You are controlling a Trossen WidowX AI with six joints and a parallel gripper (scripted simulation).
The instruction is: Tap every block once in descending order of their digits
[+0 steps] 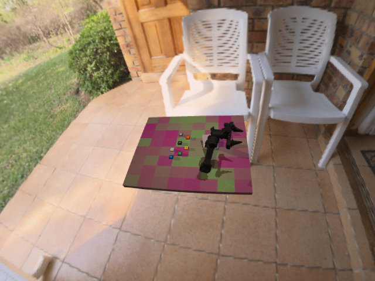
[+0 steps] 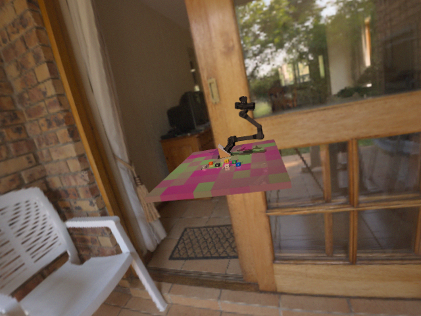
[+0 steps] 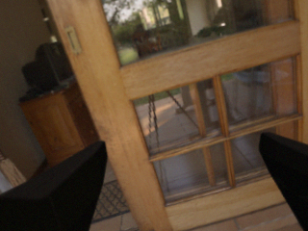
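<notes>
Several small coloured blocks lie in a loose cluster on the pink-and-green checkered table point(image 1: 187, 181) point(image 2: 204, 190). Among them are an orange block point(image 1: 187, 137) point(image 2: 210, 163), a black block point(image 1: 179, 142) point(image 2: 217, 164), a yellow block point(image 1: 186, 147) point(image 2: 225, 160), a green block point(image 1: 179, 153) point(image 2: 233, 161) and a blue block point(image 1: 171, 157) point(image 2: 237, 164). Their digits are too small to read. My gripper point(image 1: 239, 136) point(image 2: 245, 105) point(image 3: 183, 144) is open and empty. It is raised high above the table, well to the side of the cluster, and points away from it. The wrist view shows no block.
The arm's base point(image 1: 205, 166) stands on the table beside the cluster. Two white plastic chairs point(image 1: 211, 75) point(image 1: 302, 75) stand just beyond the table's far edge. A wooden door frame point(image 2: 221, 68) rises behind the table.
</notes>
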